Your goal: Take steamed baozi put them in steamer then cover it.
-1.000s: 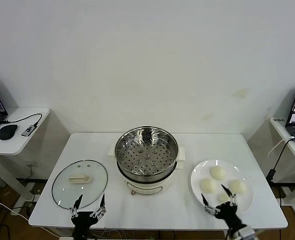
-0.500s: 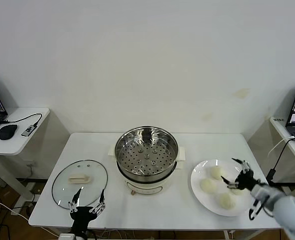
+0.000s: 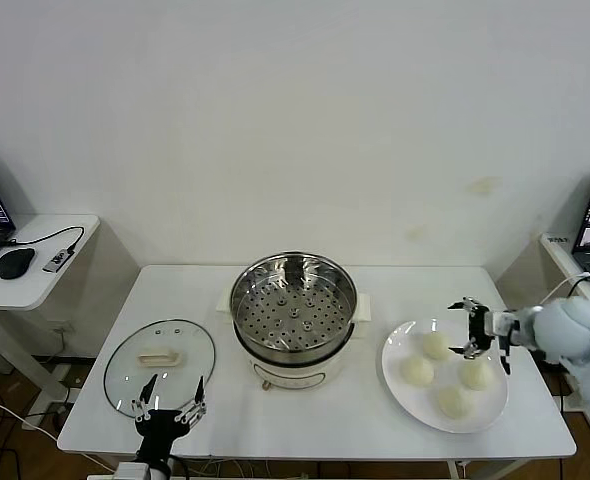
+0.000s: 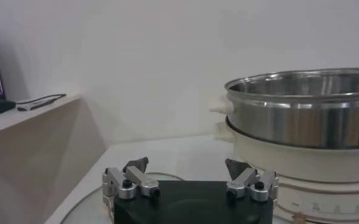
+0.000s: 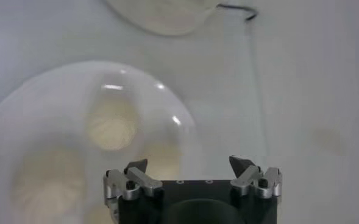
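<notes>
Several cream-white steamed baozi lie on a white plate at the right of the table. My right gripper hovers open over the plate's far right part, just beside the rear baozi; nothing is between its fingers. The right wrist view shows that gripper open above the plate and the baozi. The steel steamer stands uncovered mid-table, its perforated tray bare. My left gripper waits open at the front edge; in the left wrist view the left gripper faces the wall, with the steamer off to the right.
A glass lid with a cream handle lies flat on the table left of the steamer, just beyond my left gripper. Side desks with laptops, a mouse and cables flank the table on both sides. A white wall stands behind.
My right arm swung from the table's front edge out to the right and now reaches in over the plate's far side. The left gripper barely moved.
</notes>
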### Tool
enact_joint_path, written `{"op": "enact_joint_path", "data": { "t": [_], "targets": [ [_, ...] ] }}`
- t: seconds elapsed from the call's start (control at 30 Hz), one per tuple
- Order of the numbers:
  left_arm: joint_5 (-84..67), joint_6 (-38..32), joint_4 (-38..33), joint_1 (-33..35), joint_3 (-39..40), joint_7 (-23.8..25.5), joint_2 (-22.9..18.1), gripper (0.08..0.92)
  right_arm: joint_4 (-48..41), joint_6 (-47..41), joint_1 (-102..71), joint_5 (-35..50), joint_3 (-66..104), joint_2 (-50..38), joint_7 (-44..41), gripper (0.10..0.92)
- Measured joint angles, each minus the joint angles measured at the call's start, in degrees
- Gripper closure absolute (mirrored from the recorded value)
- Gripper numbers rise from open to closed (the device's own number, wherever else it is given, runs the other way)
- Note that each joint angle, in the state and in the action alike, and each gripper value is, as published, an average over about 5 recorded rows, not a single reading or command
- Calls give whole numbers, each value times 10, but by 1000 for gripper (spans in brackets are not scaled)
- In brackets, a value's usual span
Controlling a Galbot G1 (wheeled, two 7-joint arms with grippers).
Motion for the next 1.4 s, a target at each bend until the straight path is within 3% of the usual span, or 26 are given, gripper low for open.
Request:
{"op": "enact_joint_path", "data": {
  "t": [0.37,1.0,1.4],
  "targets": [
    [7,1,-1,-1,-5,0,3,177,-85,-4,124,2,-169,37,-29,203],
    [17,1,2,-3,-11,2,7,177,-182,-10,160,-25,-223,126,-27,204],
    [19,1,0,-3,-11,2,7,177,-202,-17,161,-33,-227,143,-27,332]
  ]
}}
